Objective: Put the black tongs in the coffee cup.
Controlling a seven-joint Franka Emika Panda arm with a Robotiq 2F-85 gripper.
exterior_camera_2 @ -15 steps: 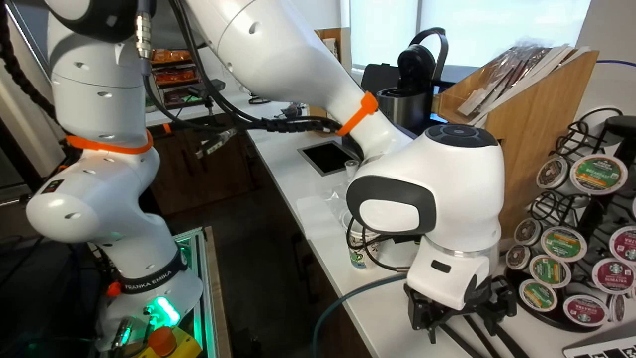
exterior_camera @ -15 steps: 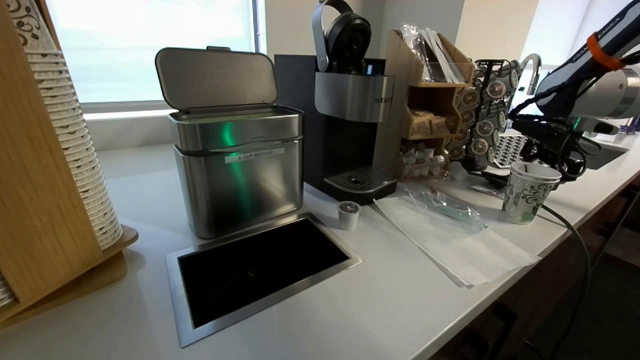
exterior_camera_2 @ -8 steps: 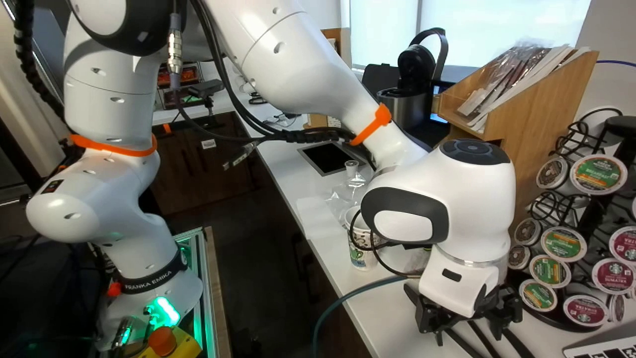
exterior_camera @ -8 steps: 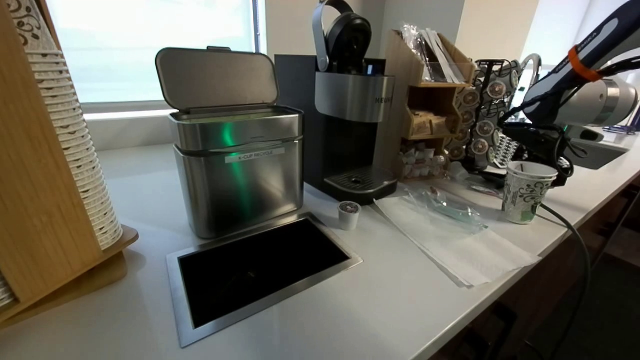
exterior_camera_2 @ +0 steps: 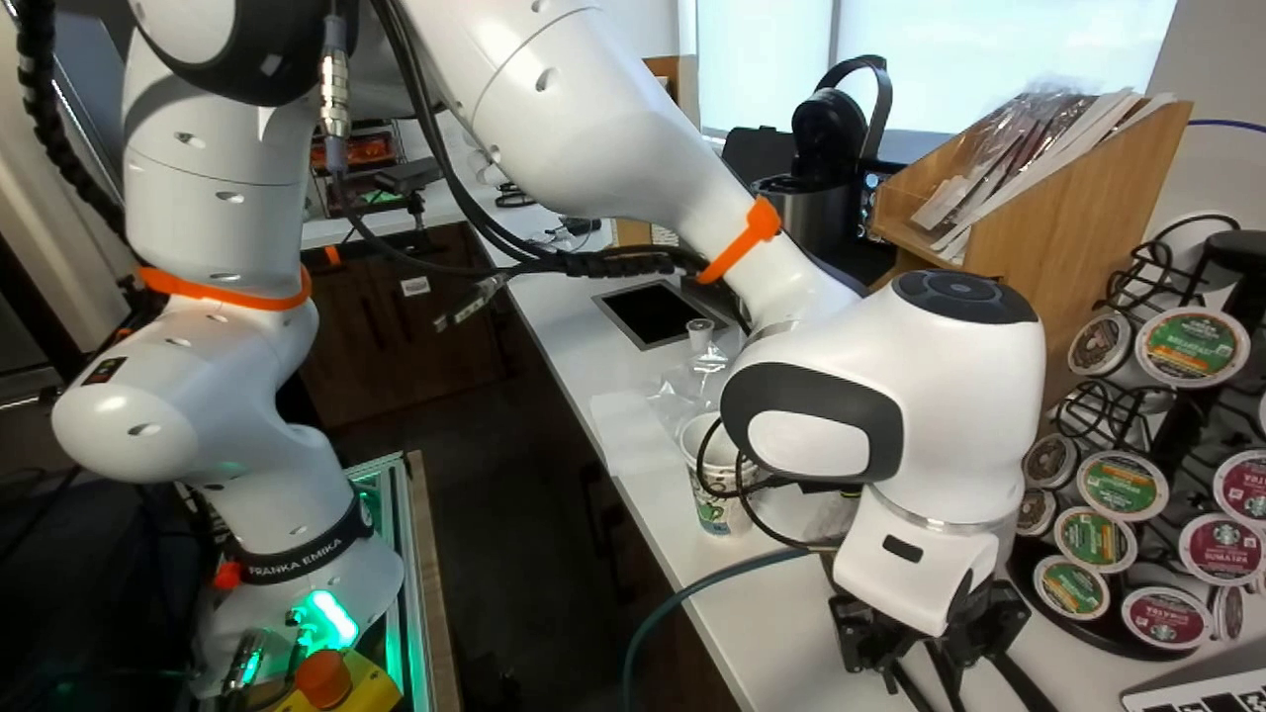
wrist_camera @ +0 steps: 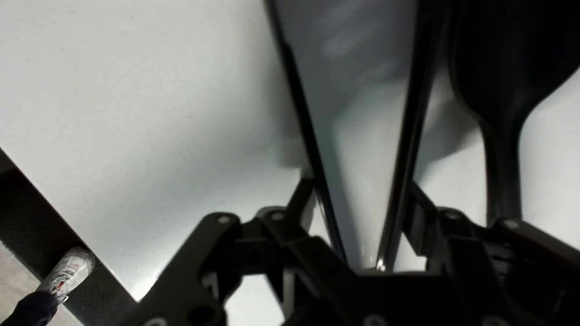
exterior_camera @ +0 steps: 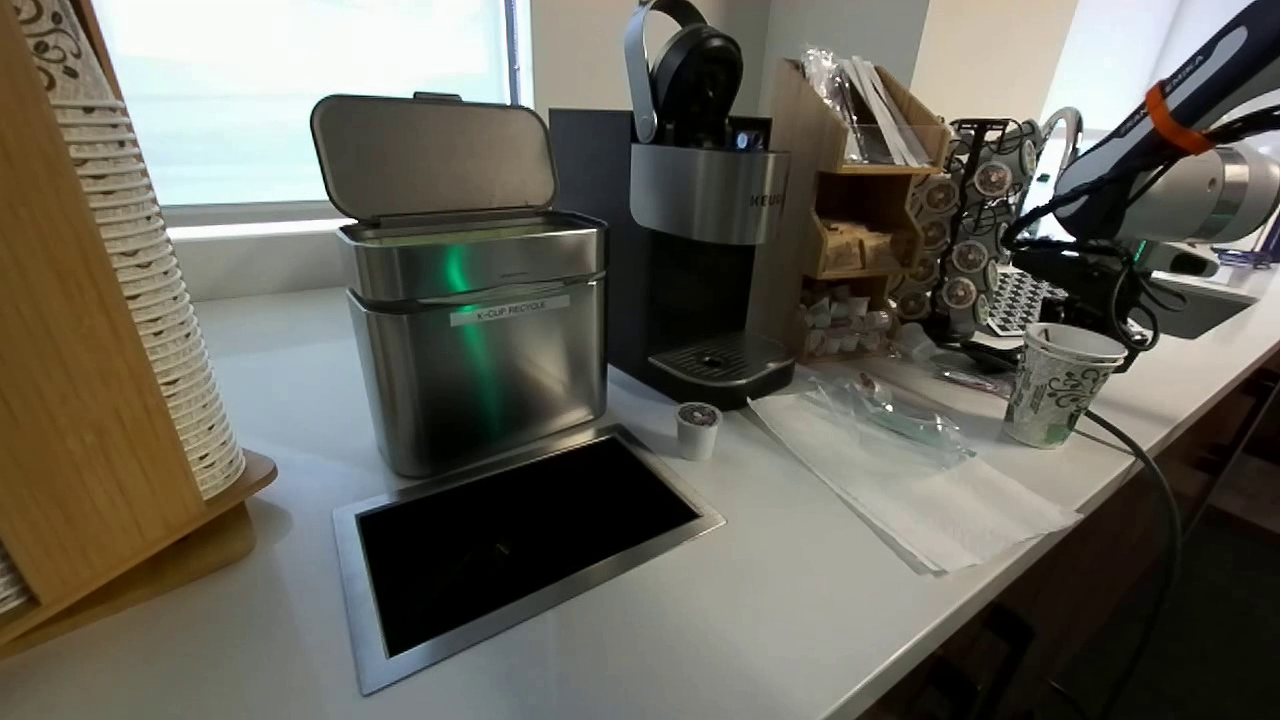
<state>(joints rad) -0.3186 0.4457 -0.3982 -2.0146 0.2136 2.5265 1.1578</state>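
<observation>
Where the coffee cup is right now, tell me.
In an exterior view, the coffee cup stands at the right on the white counter, next to the white paper and well right of the coffee machine.

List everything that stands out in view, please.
black tongs: one, black, counter
spoonlike utensil: one, black, beside tongs
coffee cup: one (perhaps nested), whitish, counter
bin: one, silver, counter
coffee machine: one, black-silver, beside bin
opening: one, dark, beside bin
loose pod: one, whitish, counter
stacked cups: many, whitish, wooden dispenser
organiser: one, brown, beside machine
pod rack: one, black, beside organiser
pods: many, multicoloured, rack
napkins: count unclear, white, counter
plastic bag: one, clear, overlapping napkins
arm: one, white, over counter
fingers: two, black, flanking tongs
</observation>
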